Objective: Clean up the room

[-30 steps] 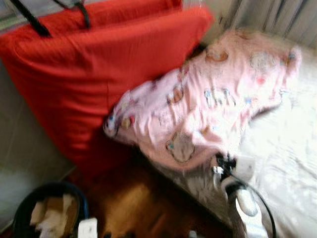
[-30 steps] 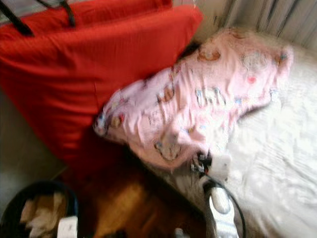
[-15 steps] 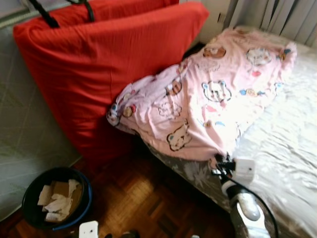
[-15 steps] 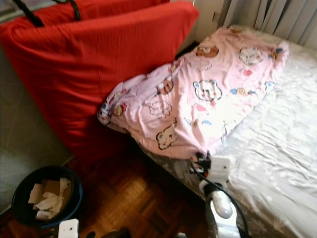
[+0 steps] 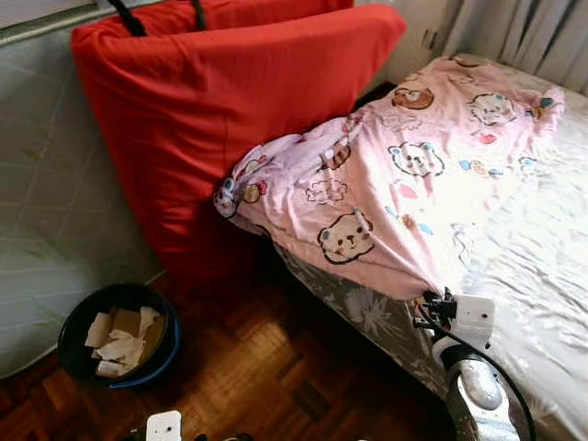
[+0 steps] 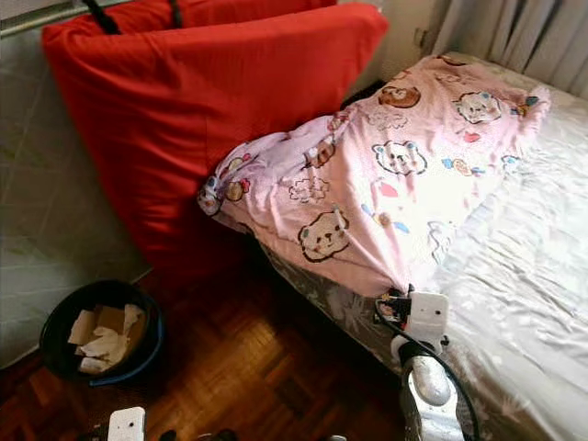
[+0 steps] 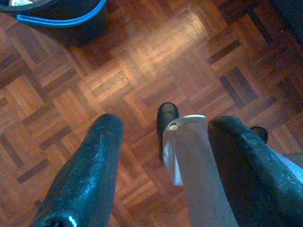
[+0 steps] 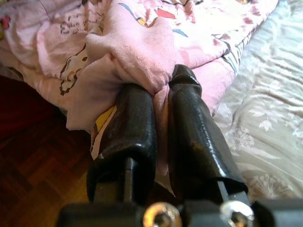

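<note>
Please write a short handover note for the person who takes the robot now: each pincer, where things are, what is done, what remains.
Right pincer: shut on a corner of the pink bear-print blanket, at the near edge of the bed with the pale patterned sheet.
Left pincer: open, holding nothing, high over the wooden parquet floor.
Blanket lies bunched against the big red cushion. Dark round bin with paper scraps stands on the floor.
Done: blanket gripped. Left: spreading or folding it.

Pink bear-print blanket (image 5: 404,175), red cushion (image 5: 230,110), white floral-patterned sheet (image 5: 542,266), brown parquet floor (image 5: 266,377).
</note>
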Available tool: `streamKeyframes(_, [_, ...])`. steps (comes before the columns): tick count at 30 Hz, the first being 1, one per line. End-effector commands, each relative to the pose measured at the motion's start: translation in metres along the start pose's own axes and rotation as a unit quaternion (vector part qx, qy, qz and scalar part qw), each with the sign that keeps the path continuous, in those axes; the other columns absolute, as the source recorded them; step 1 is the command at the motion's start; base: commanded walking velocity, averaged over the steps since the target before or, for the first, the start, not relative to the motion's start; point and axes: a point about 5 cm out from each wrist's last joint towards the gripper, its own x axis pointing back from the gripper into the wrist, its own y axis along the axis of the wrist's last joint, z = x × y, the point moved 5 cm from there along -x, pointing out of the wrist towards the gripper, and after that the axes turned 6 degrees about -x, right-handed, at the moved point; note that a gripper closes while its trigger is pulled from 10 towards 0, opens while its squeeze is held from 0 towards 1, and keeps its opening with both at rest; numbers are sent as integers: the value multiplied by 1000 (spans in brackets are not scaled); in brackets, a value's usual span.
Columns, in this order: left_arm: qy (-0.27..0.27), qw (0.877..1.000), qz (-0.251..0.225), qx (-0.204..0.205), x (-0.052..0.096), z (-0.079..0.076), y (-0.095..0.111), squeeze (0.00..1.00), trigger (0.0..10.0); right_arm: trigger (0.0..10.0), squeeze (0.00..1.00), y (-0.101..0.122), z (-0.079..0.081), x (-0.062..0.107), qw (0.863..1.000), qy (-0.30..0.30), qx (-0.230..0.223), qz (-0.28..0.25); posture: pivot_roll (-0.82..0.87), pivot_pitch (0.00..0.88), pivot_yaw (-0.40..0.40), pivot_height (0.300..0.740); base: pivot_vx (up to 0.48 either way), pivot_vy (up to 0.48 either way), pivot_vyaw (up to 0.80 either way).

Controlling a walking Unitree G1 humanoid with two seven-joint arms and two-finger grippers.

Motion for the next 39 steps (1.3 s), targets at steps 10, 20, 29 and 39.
streamKeyframes(10, [0, 1000, 18, -3, 3, 0, -11, 0, 10000, 10000, 957, -13, -6, 3, 1000, -9, -7, 23, -82, 177, -30, 736, 0, 0, 0])
streamKeyframes(20, [-1, 1000, 18, -4, 3, 0, -10, 0, 10000, 10000, 961, -24, -5, 6, 999, -4, -6, 39, -82, 177, -30, 736, 0, 0, 0])
streamKeyframes(29, [0, 1000, 19, -4, 3, 1, -10, 0, 10000, 10000, 369, -38, -3, 9, 998, 11, -15, 65, -88, 175, -29, 736, 0, 0, 0])
streamKeyframes(39, [-4, 1000, 22, -9, 0, -1, -6, 0, 10000, 10000, 0, -112, -8, 39, 974, 12, -9, 227, -89, 156, -16, 736, 0, 0, 0])
